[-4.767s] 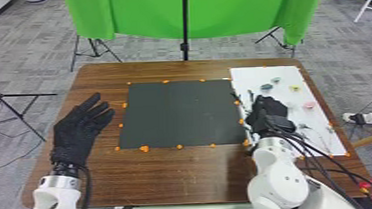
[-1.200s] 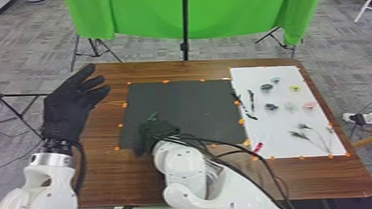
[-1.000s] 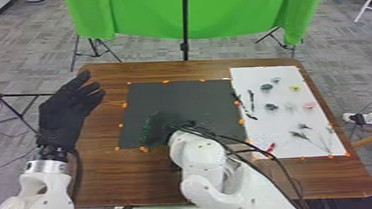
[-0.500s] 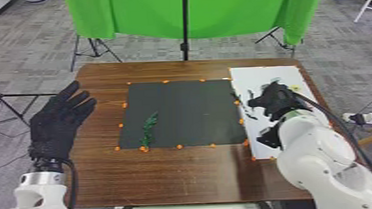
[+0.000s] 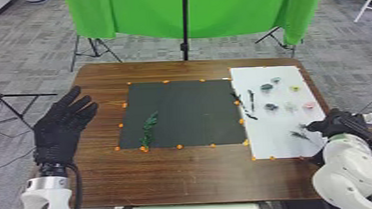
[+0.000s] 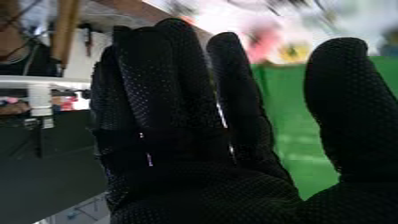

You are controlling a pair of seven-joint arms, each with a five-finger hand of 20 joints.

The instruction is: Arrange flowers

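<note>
Counter point(image 5: 185, 177), head view: green sprig point(image 5: 150, 128) on dark mat point(image 5: 187, 107), flowers point(image 5: 270, 107) on white sheet point(image 5: 265, 122). Left hand point(image 5: 57, 134) left of mat, fingers extended, empty. Right hand point(image 5: 341, 123) at sheet's right edge. Right wrist view: right hand point(image 6: 204, 187) empty, fingers straight.

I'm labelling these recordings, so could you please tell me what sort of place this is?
Probably a robotics lab or test studio: a green cloth hangs behind the wooden table, with a black tripod standing on the grey carpet.

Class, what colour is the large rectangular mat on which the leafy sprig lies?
Dark grey, nearly black; the large rectangular mat shows best in the head view.
</note>
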